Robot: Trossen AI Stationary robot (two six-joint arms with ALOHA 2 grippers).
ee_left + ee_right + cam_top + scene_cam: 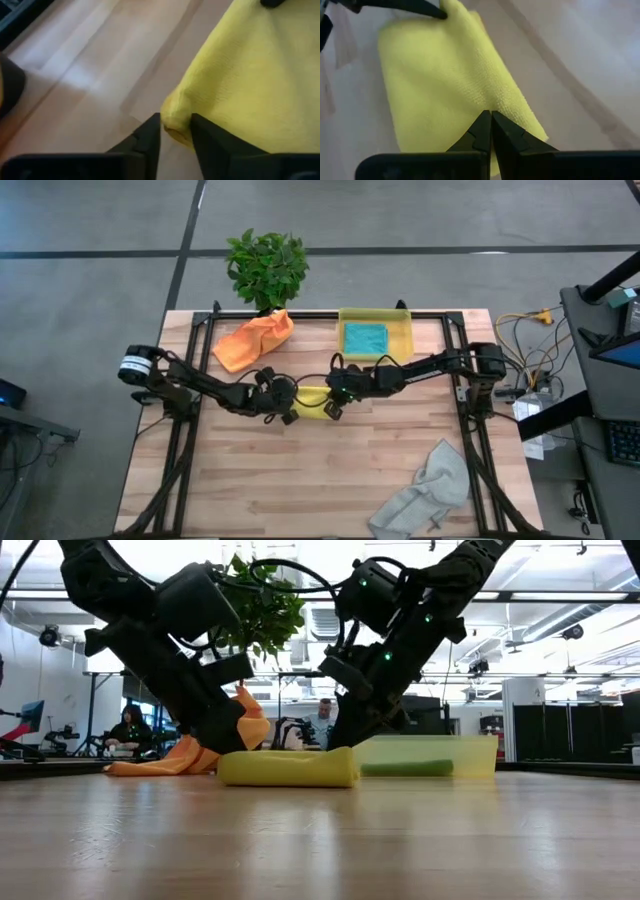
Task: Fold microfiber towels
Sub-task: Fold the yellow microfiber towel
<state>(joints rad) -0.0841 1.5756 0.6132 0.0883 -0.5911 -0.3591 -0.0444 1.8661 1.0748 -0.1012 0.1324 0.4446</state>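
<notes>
The yellow towel [312, 402] lies folded near the bench [330, 480] centre, a flat oblong wad between the two pincers. The left pincer [176, 131] is at the towel's 9 o'clock end, its fingers [150, 135] slightly parted with a small fold of yellow cloth sitting between them. The right pincer [491, 131] is at the towel's 3 o'clock side, fingers pressed together with the tips resting on the cloth; whether any cloth is pinched between them cannot be told. The orange towel [254, 340] lies crumpled at 11 o'clock from the yellow one, just in front of a potted plant [266, 268]. The teal towel [365, 337] lies folded inside the yellow bin [405, 330] at about 1 o'clock. The grey towel [425, 492] is rumpled near the bench's edge at 5 o'clock, well apart from the rest
</notes>
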